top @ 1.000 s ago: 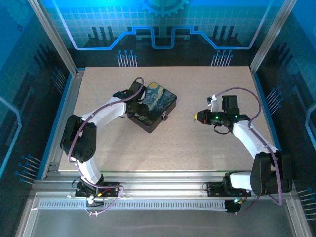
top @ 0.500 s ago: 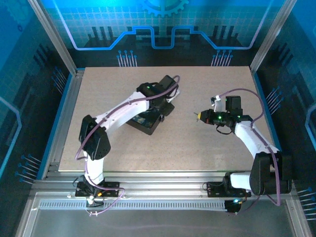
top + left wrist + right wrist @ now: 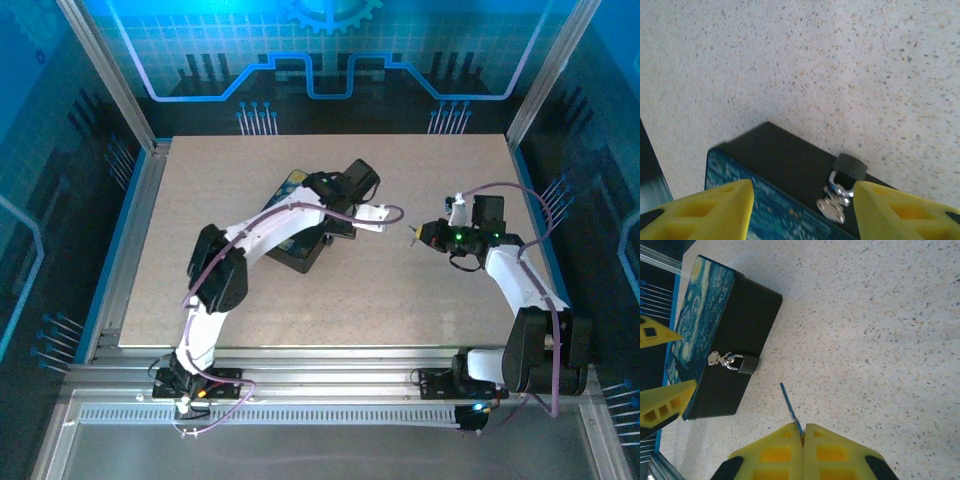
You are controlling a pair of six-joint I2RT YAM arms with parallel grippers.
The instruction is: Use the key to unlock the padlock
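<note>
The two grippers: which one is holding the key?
The right gripper: shut on the thin key. The left gripper is open over the box, holding nothing.

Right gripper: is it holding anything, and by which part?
The right gripper pinches the key by one end; its thin blade sticks out free.

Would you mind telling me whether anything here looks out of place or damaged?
Nothing stands out: the padlock hangs from the hasp on the box, and the right gripper holds the key roughly toward it.
</note>
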